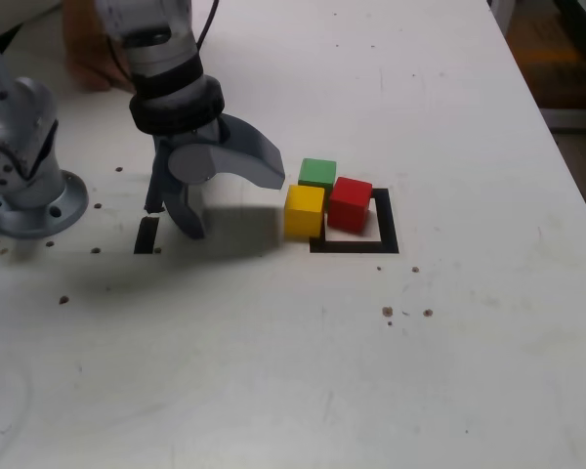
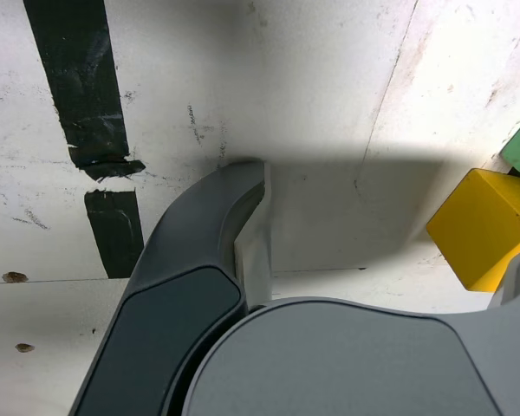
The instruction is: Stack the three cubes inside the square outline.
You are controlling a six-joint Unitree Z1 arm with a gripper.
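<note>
cubes, three, matte, equal size, clustered at the square outline (image 1: pixel 386 227), black tape frame with white centre. yellow cube (image 1: pixel 304 211) at the frame's exterior-view left edge; red cube (image 1: pixel 350 203) inside, near the far side; green cube (image 1: pixel 317 173) just behind both, on the frame's far-left corner. none stacked. gripper (image 1: pixel 236 200) spread wide, nothing held, low over the table (image 1: pixel 293 371) just left of yellow in the exterior view.

Green cube (image 1: pixel 317 172) and red cube (image 1: pixel 351 202) crowd yellow cube (image 1: pixel 304 211).
</note>
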